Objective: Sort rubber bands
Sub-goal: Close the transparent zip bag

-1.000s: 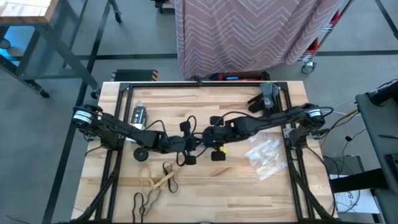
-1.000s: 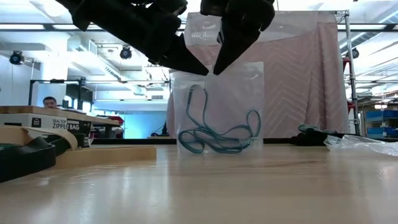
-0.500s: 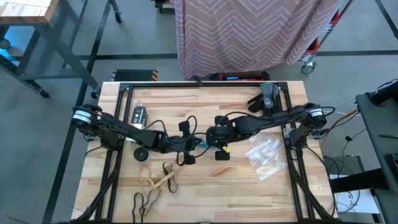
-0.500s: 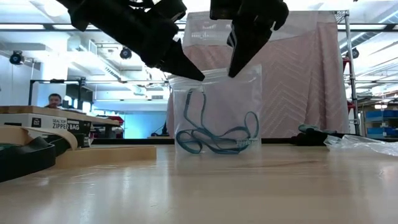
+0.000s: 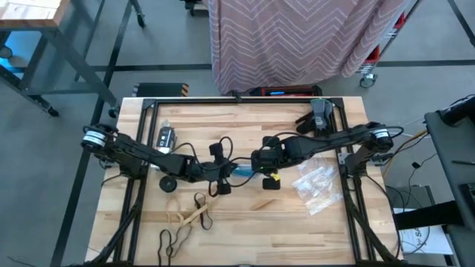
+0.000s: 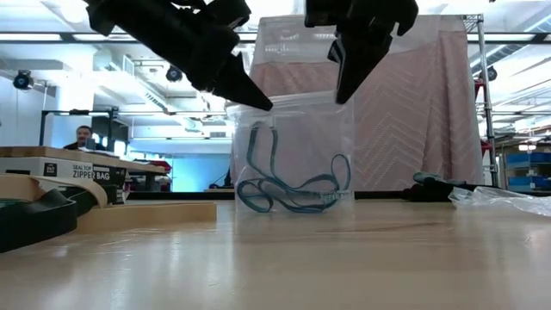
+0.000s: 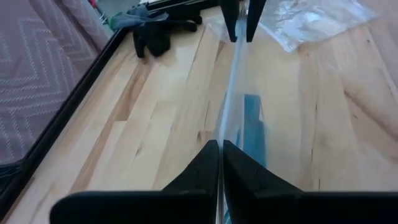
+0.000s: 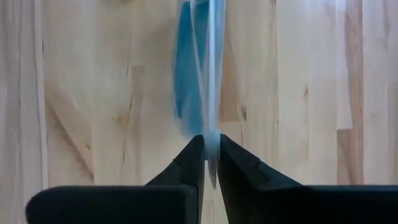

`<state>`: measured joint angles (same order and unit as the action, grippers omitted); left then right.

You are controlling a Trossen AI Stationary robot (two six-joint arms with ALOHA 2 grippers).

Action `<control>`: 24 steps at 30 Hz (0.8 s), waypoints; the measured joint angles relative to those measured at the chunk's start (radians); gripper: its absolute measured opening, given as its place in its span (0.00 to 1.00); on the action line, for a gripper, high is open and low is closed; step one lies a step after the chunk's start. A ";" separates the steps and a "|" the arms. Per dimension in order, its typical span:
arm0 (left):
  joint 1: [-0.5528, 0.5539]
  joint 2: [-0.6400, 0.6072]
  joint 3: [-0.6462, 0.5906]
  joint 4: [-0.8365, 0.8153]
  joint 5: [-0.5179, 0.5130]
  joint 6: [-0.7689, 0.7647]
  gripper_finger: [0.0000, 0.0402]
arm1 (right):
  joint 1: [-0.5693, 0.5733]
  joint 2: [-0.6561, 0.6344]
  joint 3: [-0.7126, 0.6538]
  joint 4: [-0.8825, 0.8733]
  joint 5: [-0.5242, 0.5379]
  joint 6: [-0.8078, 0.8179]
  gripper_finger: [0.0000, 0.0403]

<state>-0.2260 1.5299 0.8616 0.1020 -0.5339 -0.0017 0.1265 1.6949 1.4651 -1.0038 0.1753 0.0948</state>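
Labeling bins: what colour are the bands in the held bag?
Blue rubber bands inside the clear bag; low view shows it best.

Rubber bands [image 6: 288,185] lie in a clear bag [image 6: 293,120] mid-table; loose bands [image 5: 189,219] nearer the front; spare bags [image 5: 318,185] to its right.

1. "SEAL TOP ZIPPER BAG" is printed in white on the dark side of a flat box [image 6: 77,169] at the left edge of the low view (a few smaller characters before "SEAL" are too small to read).
2. Faint grey print runs across the top of a clear bag [image 6: 291,155] in the upper middle of the low view; it cannot be read.
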 joint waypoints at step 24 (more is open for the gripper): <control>-0.002 -0.023 -0.009 -0.065 -0.033 -0.028 0.00 | 0.115 -0.115 -0.237 0.355 0.088 0.116 0.14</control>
<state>-0.2279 1.5066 0.8523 0.0373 -0.5667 -0.0295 0.2418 1.5803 1.2278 -0.6493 0.2628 0.2108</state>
